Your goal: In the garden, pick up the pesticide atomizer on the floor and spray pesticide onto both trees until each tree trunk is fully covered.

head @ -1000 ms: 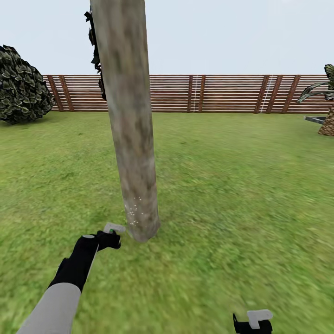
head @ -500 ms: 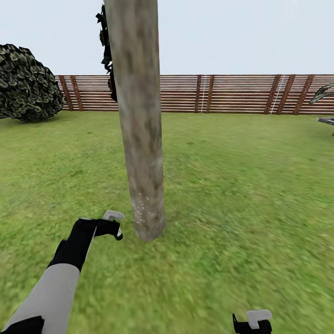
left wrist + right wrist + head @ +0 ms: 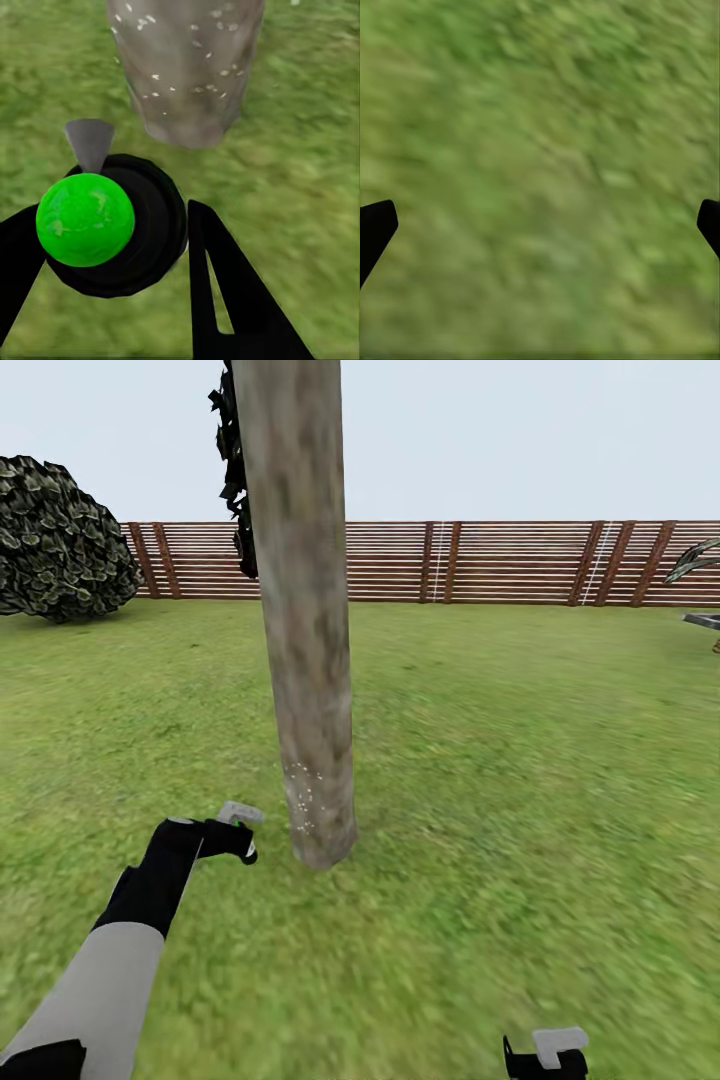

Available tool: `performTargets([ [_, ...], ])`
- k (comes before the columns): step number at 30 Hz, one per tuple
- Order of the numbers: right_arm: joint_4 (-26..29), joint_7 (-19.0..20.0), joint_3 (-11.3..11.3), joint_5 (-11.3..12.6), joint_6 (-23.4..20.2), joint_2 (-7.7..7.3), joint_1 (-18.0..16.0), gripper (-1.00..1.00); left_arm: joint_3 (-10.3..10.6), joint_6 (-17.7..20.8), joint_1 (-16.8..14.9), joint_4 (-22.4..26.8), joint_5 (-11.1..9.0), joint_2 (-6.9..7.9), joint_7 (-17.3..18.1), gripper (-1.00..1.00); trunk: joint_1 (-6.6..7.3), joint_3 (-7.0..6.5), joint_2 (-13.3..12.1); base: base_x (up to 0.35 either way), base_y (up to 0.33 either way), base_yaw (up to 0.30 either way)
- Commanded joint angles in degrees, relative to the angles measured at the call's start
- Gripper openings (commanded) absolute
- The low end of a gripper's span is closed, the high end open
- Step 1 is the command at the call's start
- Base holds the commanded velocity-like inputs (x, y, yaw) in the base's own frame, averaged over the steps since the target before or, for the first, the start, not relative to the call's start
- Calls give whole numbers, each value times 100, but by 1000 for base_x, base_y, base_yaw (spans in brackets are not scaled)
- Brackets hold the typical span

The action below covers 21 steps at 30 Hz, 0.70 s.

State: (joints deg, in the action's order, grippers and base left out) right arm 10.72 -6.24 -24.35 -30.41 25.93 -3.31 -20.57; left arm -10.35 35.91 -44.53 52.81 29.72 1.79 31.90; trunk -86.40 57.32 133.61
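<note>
**A:** What was the setting?

**B:** A garden: blurred green lawn [image 3: 520, 780] running back to a brown slatted fence [image 3: 500, 563] under a pale sky, with a dark leafy bush [image 3: 60, 540] at the far left.

**A:** And the tool?

**B:** The left gripper [image 3: 112, 240] was closed around the pesticide atomizer [image 3: 124, 225], a round dark body with a glossy green ball on it and a small grey cone-shaped nozzle pointing at the tree trunk [image 3: 305, 620]. In the head view that gripper [image 3: 232, 838] hung low, just beside the trunk's base.

**A:** The other arm?

**B:** The right gripper [image 3: 545, 1060] sat at the bottom edge, well apart from the tree. Its wrist view showed two black fingertips [image 3: 375, 229] spread wide over bare grass, holding nothing.

**A:** How far along?

**B:** The atomizer was already in hand. White flecks dotted only the lowest part of the trunk; the smooth, mottled grey-brown column above looked clean. I'd judge this trunk barely started, and a second tree would be left after it.
</note>
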Motion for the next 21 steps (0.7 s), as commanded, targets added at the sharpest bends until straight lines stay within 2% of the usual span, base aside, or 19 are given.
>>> performTargets([
  [1, 0, 0, 0, -5, 0, -2, 0, 100, 4, 10, 3, 1, -24, 14, 5, -100, 0, 0, 0, 0, 0, 0],
  [4, 0, 0, 0, -8, 0, -3, 0, 100, 33, 12, -1, 8, -34, -66, 2, -100, 0, 0, 0, 0, -91, 0],
  [5, 0, 0, 0, -8, 0, -3, 0, 100, 40, 12, -5, 9, -32, -125, -4, -100, 0, 0, 0, 0, -201, 0],
  [7, 0, 0, 0, -8, 0, -3, 0, 100, 50, 12, -24, 10, -25, -340, -21, -100, 0, 0, 0, 0, -249, 0],
  [10, 0, 0, 0, -8, 0, -3, 0, 100, 52, 52, -35, 136, -27, -428, -25, -100, 0, 0, 0, 0, -265, 0],
  [13, 0, 0, 0, -10, 0, -3, 0, 100, 43, 277, -40, 394, -22, -436, -26, -100, 0, 0, 0, 0, -271, 0],
  [21, 0, 0, 0, -17, 0, 0, 0, 100, 0, 337, -38, 498, -10, -367, -26, -100, 0, 0, 0, 0, -272, 0],
])
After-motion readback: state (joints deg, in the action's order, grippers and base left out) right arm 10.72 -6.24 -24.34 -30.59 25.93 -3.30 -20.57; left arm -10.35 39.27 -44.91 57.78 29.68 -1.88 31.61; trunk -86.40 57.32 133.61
